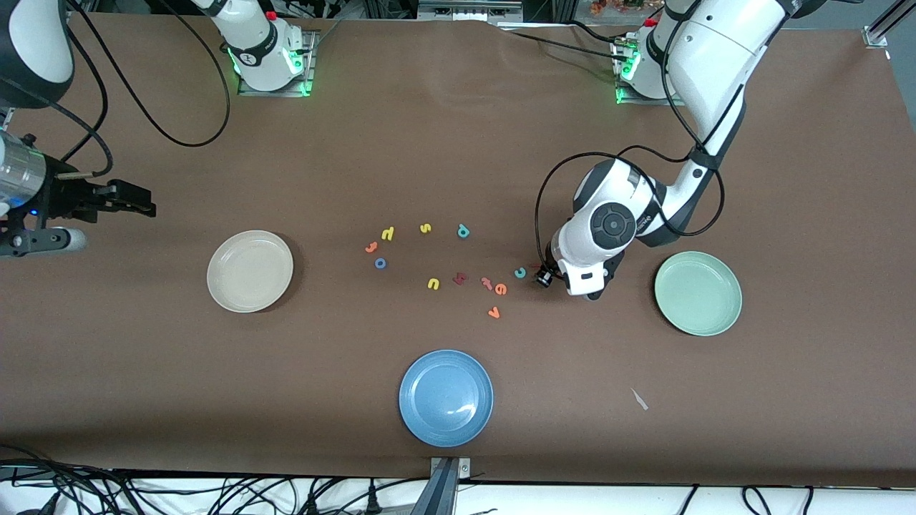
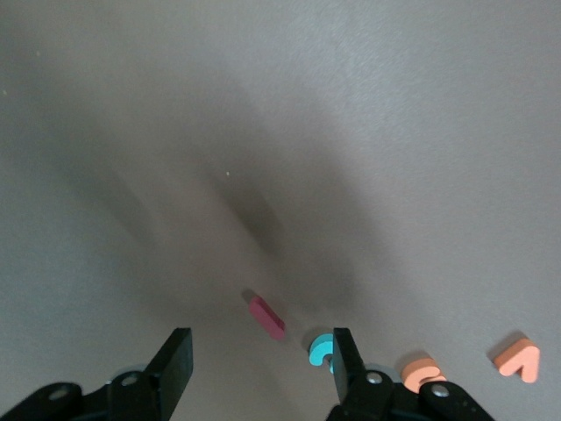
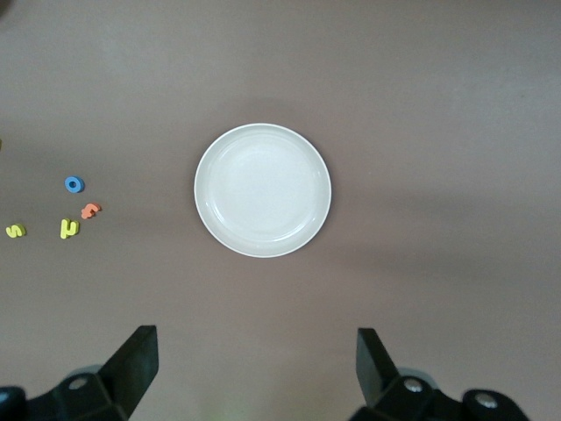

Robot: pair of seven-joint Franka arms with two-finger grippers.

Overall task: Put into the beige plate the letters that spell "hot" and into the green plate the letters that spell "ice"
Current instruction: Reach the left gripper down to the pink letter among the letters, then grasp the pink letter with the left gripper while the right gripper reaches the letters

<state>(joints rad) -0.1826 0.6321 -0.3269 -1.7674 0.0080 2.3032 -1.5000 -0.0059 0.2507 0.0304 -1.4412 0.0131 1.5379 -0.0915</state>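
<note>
Teal c (image 2: 321, 348) beside left tool (image 2: 263, 368)

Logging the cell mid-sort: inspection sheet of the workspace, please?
Surface: brown table cover, one pale scrap.
Job's things: beige plate and green plate both empty; yellow h, orange t, blue o, teal c, orange e loose on the table between them.
Clutter: blue plate, yellow s, yellow u, teal p, orange v.
End effectors: left end effector open, low over a reddish bar letter beside the teal c; right end effector open, moving at the right arm's end of the table.
Cables: black cables loop off both arms.
Surroundings: cable tangle past the table edge nearest the front camera.
</note>
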